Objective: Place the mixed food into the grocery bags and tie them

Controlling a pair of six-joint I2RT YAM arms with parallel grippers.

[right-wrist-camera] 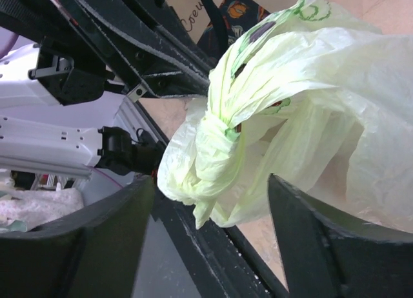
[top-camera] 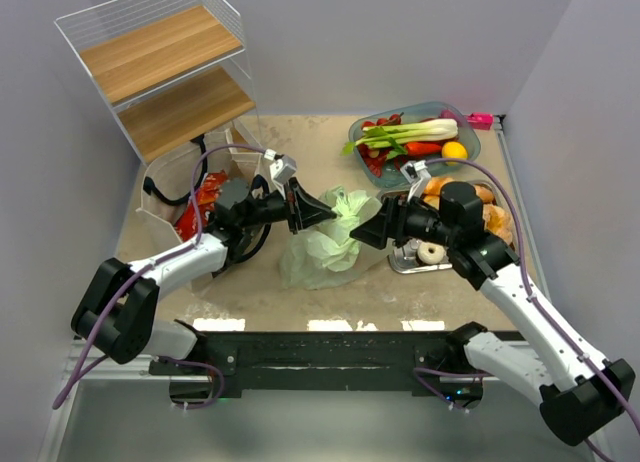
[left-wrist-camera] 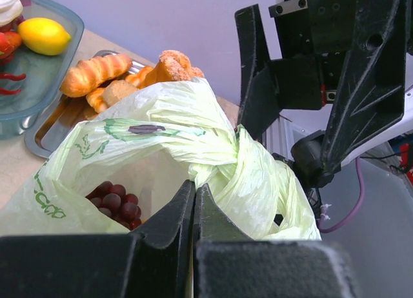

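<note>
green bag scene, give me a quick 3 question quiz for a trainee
1. True or false: the left gripper has its jaws shut on the pale-green bag.
2. Pick one: the right gripper has its jaws A) open near the bag's knot, B) shut on a croissant, C) shut on a lemon.
3. Fill the blank: the fruit showing inside the bag in the left wrist view is ___.
Key: 1 true; 2 A; 3 grapes.

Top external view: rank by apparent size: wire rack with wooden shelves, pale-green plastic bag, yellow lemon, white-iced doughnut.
1. wire rack with wooden shelves
2. pale-green plastic bag
3. yellow lemon and white-iced doughnut: look alike, unranked
</note>
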